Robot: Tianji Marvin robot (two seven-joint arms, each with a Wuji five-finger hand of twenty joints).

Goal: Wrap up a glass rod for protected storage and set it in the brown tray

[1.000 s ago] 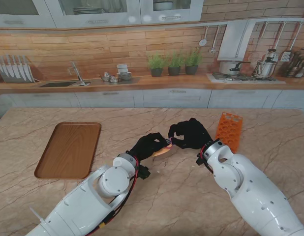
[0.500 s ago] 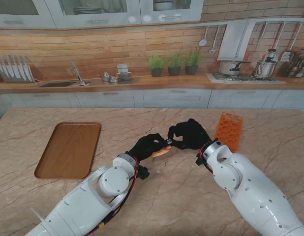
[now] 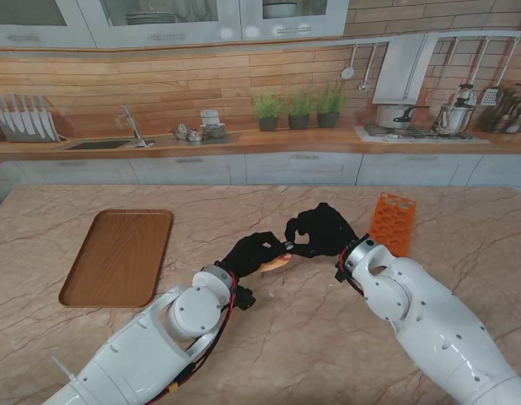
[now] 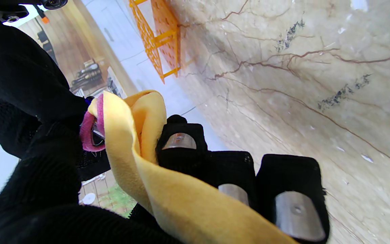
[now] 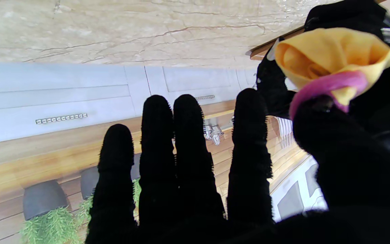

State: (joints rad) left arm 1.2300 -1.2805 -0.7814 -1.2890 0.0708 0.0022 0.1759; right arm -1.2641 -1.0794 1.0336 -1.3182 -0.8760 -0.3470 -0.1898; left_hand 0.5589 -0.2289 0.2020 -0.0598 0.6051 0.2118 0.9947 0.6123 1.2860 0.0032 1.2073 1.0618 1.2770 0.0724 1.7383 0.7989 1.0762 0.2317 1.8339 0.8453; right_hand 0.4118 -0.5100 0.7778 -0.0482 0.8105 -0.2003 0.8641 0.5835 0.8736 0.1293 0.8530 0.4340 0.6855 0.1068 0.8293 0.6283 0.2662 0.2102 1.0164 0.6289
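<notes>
— Wrapping's the step I'm on, I reckon: my left hand is curled around the yellow cloth, rolled into a bundle, the glass rod presumably inside, though I can't see it.

— And your right?

— My right hand meets the bundle's end, thumb pinching a pink band against the cloth; the other four fingers are bent and free.

— So what's next?

— Seating that band snugly over the roll without letting the cloth unwind, I'd judge.

— Where's the tray?

— The brown tray lies well apart on my left, holding nothing. The bundle hangs between my hands, above the table, near the orange rack.
</notes>
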